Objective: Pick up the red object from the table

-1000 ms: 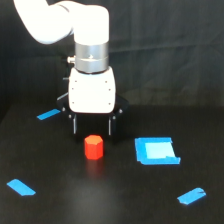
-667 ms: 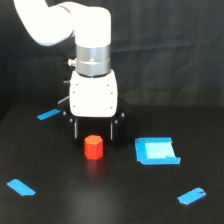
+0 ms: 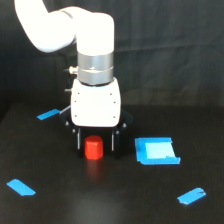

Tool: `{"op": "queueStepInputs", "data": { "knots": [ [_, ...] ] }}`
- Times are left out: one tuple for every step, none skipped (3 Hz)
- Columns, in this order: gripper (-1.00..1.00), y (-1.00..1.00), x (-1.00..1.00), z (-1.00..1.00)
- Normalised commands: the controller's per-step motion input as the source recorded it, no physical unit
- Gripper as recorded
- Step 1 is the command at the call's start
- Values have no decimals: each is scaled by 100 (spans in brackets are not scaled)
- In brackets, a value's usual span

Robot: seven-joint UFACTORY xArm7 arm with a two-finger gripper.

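Matte black bench (image 3: 60, 205), flat, filling the lower part of the exterior view. Counted nearest the camera: two blue tape strips, one strip (image 3: 21, 187) at the exterior view's left, one strip (image 3: 192, 196) at the exterior view's right, both lying flat, slanted, and well apart from each other. Farther back, at the exterior view's right of centre: one blue square patch (image 3: 157, 151) with a paler middle, flat on the bench.

Level with that patch, near centre: one red object (image 3: 93, 148), stubby and upright, resting on the bench, a faint reflection just in front of it. Located between the two dark fingers (image 3: 78, 139) of the one pincer (image 3: 95, 142), directly under the white body. Pincer spread apart, not clenched; a dark gap visible on each side of the red object; contact with either finger not confirmed. Fingertips down near the bench surface, close to the level of the object's base.

Behind the pincer, at the exterior view's left: a third blue tape strip (image 3: 49, 114). Total tape strips: three. Total square patches: one. Red objects: one.

Farthest: one white arm (image 3: 60, 30), silver collar above the white body, curving up and off toward the exterior view's left against a black backdrop.
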Motion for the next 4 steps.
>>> {"op": "queueStepInputs", "data": {
  "knots": [
    [-100,5,-2,-25],
    [-100,-2,0,-18],
    [-100,4,4,-13],
    [-100,-4,-2,-9]
  ]
}}
